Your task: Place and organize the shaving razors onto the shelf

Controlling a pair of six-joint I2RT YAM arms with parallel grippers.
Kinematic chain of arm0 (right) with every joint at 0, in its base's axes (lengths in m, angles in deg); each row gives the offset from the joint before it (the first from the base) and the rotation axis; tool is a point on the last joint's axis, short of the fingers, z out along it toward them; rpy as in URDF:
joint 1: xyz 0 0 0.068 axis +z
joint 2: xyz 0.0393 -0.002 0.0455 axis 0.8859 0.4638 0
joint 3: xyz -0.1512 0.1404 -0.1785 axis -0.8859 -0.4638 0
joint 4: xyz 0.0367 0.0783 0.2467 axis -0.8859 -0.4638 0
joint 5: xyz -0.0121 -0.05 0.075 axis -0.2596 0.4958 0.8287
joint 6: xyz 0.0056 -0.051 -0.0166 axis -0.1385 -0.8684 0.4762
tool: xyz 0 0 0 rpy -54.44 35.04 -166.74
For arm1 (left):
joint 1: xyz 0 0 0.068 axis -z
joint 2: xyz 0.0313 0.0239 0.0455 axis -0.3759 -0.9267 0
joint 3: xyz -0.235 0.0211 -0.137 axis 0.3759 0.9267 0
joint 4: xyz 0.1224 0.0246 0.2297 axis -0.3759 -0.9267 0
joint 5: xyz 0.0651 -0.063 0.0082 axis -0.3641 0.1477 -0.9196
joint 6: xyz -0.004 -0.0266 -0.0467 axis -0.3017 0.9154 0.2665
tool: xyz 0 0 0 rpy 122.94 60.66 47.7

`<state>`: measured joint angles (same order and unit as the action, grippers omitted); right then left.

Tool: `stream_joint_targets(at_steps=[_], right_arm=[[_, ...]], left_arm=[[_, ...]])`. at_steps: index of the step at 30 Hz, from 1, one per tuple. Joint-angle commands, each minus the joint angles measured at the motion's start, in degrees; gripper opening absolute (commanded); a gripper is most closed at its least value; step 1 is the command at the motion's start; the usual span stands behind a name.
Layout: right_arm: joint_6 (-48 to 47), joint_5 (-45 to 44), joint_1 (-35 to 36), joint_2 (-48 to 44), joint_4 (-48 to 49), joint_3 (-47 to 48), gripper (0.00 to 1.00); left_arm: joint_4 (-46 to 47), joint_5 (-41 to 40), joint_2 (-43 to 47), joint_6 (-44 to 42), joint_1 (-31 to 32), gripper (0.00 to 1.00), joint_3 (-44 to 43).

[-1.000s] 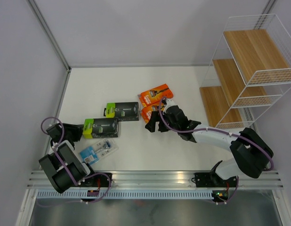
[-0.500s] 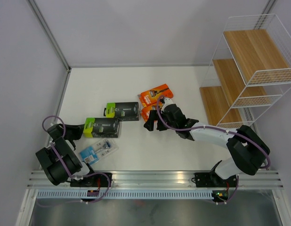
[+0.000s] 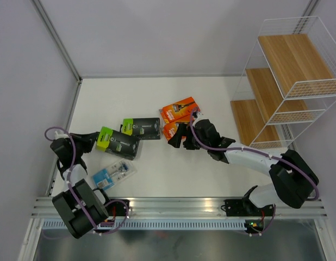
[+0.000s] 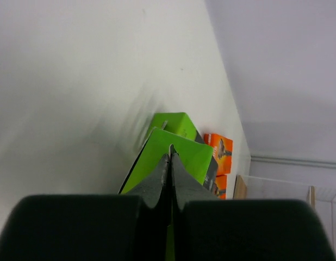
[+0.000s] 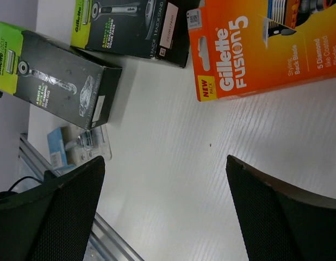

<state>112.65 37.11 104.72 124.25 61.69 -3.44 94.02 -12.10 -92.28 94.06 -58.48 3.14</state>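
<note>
Left gripper (image 3: 87,140) was clamped on the lime end of a black razor pack (image 3: 120,143) near the left edge of the bench (image 3: 157,95). Right gripper (image 3: 178,137) gaped empty by an orange pack (image 3: 168,129) mid-bench. No pack had reached the shelf (image 3: 298,60).

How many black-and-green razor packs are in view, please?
2: the nearer pack, its green end gripped by the left pincer, and the farther pack lying beside the orange packs. None seems hidden.
</note>
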Motion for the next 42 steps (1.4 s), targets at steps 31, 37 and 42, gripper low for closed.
stream_joint_targets(at_steps=[31,37,42], right_arm=[[21.06,-37.56,-5.17,-39.16,-46.07,-9.81,0.98],[28.98,-47.24,-5.26,-49.45,-59.0,-6.83,0.98],[23.38,-47.95,-5.17,-55.95,-59.54,-6.2,0.98]], left_arm=[[-22.04,-14.8,-0.32,-17.63,61.17,0.02,-38.36],[-11.06,-15.51,-12.88,-13.23,68.83,0.02,-44.87],[-4.29,-15.6,-24.31,-10.25,74.19,0.02,-51.63]])
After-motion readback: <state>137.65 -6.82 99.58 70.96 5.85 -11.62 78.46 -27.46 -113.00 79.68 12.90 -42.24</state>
